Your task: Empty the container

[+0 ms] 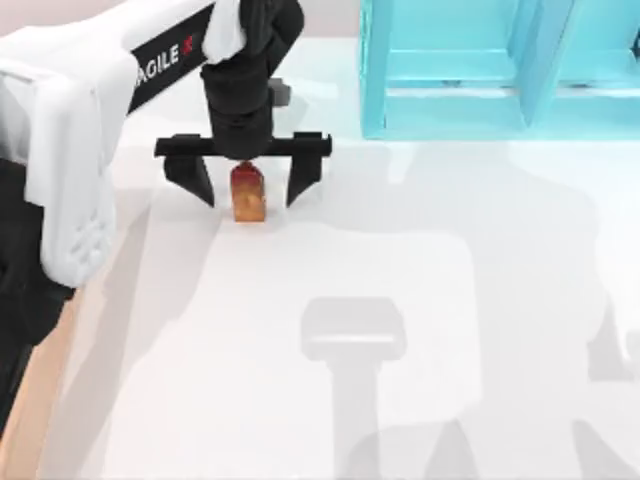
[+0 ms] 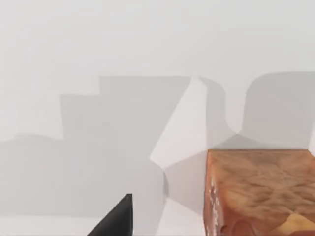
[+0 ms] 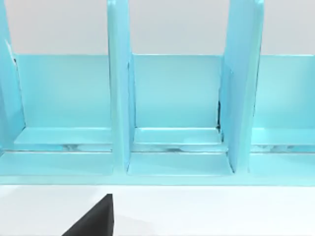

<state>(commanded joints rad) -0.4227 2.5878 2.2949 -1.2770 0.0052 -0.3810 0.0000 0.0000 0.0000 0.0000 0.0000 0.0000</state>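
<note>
Mottled orange-brown block (image 1: 249,203), red-topped

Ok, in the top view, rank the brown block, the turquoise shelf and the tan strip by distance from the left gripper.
1. Brown block, between the left gripper's fingers.
2. Turquoise shelf, far side, right.
3. Tan strip, near left edge.

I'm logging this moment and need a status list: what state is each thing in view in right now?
Left gripper: open, fingers spread either side of the block, not clamping it.
Small orange-brown block with a red top: upright on the white table, between the open fingers.
Turquoise shelf unit: standing at the table's far edge, its visible compartments empty.
Right gripper: facing the shelf unit in the right wrist view.
</note>
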